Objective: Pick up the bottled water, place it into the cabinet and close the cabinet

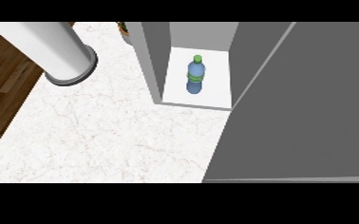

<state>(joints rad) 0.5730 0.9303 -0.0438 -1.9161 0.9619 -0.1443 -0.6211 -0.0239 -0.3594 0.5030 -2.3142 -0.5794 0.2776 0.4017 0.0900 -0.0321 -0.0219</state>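
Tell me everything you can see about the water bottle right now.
The water bottle is a small blue, see-through plastic-looking bottle with a green cap and a green band around its middle. It stands upright on the white floor of the open cabinet, near the middle of the compartment, apart from the side walls. Nothing but that floor touches it; no hand is near it.

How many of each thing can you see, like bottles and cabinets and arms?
Water bottles: 1, blue with a green cap, standing inside the cabinet
Cabinets: 1, grey, with its door open
Robot forearms: 0 showing
Robot hands: 0 showing
Total: 2 things
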